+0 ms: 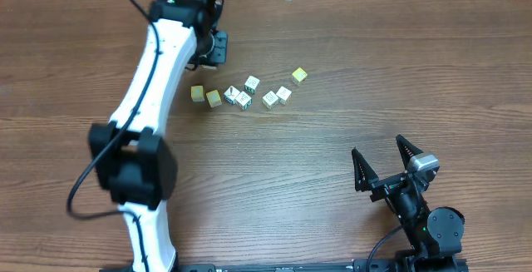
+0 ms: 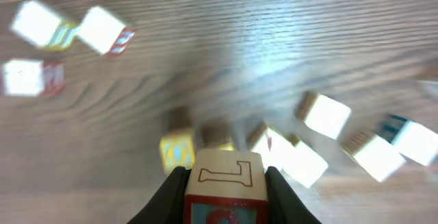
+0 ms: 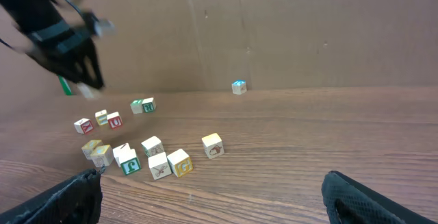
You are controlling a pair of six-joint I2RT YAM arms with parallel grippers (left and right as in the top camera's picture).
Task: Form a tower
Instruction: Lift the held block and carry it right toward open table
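Hold level the pale wooden cube with a red letter on top point(image 2: 224, 186), clamped by its sides in the left end effector point(image 2: 226, 179). Choose a flat-lying base among the loose small wooden cubes point(image 1: 243, 99), lower squarely onto it, and release only once seated. No tower standing yet in any view. Reaches long over the far left of the brown wooden worktop point(image 1: 399, 64), white left arm point(image 1: 150, 81) stretched out, wrist pointing down. Rests low at right, right end effector point(image 1: 378, 147) spread wide, empty.

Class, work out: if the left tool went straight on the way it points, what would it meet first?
The left tool, gripping a lettered cube, would probably meet the bare worktop; depth is unclear.
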